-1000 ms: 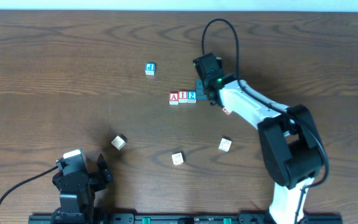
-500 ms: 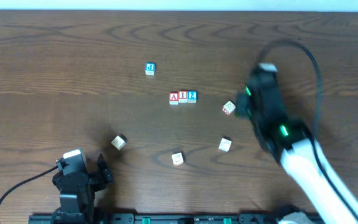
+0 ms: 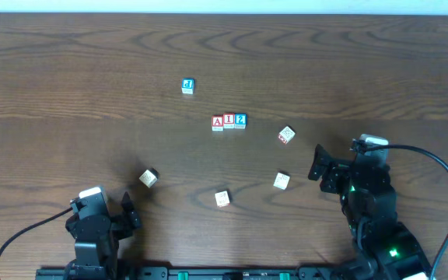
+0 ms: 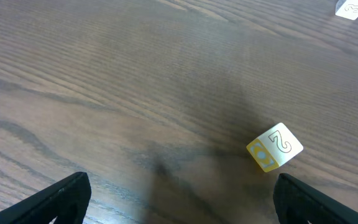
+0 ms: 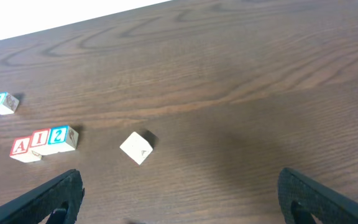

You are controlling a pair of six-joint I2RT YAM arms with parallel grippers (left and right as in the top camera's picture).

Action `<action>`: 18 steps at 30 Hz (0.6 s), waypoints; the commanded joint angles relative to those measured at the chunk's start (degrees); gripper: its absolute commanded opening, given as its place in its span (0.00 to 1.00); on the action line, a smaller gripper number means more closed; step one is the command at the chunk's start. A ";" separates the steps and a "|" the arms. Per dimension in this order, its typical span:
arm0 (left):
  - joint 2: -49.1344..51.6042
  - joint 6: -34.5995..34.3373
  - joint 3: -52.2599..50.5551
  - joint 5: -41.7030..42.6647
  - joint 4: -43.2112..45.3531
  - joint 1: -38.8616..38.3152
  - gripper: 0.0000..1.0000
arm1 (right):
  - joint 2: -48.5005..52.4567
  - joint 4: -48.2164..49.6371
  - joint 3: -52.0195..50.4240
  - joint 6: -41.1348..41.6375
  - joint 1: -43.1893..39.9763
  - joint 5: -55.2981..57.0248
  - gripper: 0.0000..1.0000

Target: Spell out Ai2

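Now the dark wood-grain surface (image 3: 68,62) carries everything. The right hand (image 5: 182,202) and left hand (image 4: 185,202) both sit wide open and empty at its near edge. The right is nearer the row: white cube with red "A" (image 3: 218,121), red-and-white "I" cube (image 3: 229,120), blue cube with white "2" (image 3: 241,120). They touch, the row's long axis runs left to right, and it lies ahead-left of that hand. The word looks complete.
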 commanded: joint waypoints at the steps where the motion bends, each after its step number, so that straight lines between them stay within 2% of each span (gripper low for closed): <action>1: -0.33 0.39 -0.26 -1.05 -1.99 0.17 0.95 | -0.20 -0.09 -0.22 0.70 -0.46 0.00 0.99; 7: -0.33 0.39 -0.26 -1.05 -1.99 0.17 0.95 | -0.20 -1.49 -0.22 0.39 -0.46 0.37 0.99; 14: -0.33 0.39 -0.26 -1.05 -1.99 0.17 0.95 | -0.35 -2.56 -2.05 -12.72 -0.70 1.90 0.99; 18: -0.33 0.39 -0.26 -1.05 -1.99 0.17 0.95 | -5.86 2.23 -7.34 -14.16 -3.19 1.64 0.99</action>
